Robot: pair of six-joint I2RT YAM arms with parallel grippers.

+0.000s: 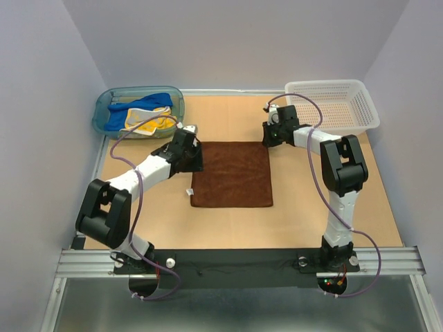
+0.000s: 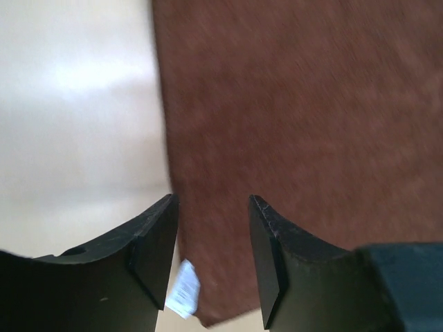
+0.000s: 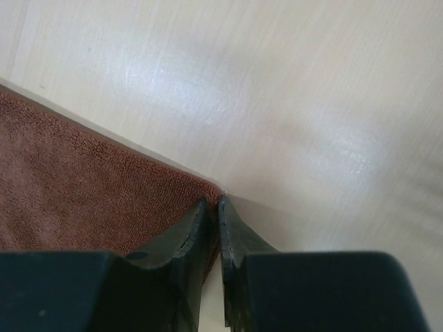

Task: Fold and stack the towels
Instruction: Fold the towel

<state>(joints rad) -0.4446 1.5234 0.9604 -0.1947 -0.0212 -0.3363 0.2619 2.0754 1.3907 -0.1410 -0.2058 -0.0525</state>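
Towel of rust-brown soft cloth [image 1: 232,174] flat at bench [image 1: 228,124] centre. Your left pincer [image 2: 211,200] open, above its left edge. Your right pincer [image 3: 218,202] nearly closed at far-right corner; grip on cloth unclear. Bright blue cloth towel [image 1: 149,104], yellow patterned cloth towel [image 1: 158,125] in teal plastic tub [image 1: 104,105], far left.

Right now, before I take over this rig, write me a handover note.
The left gripper is open, jaws above the brown towel's left edge about midway along.
The right gripper is nearly shut at the towel's far right corner; whether it pinches cloth is unclear.
The blue towel and yellow towel lie bunched in the tub, far left.
Done: brown towel lies flat.
To do: all folding and stacking.
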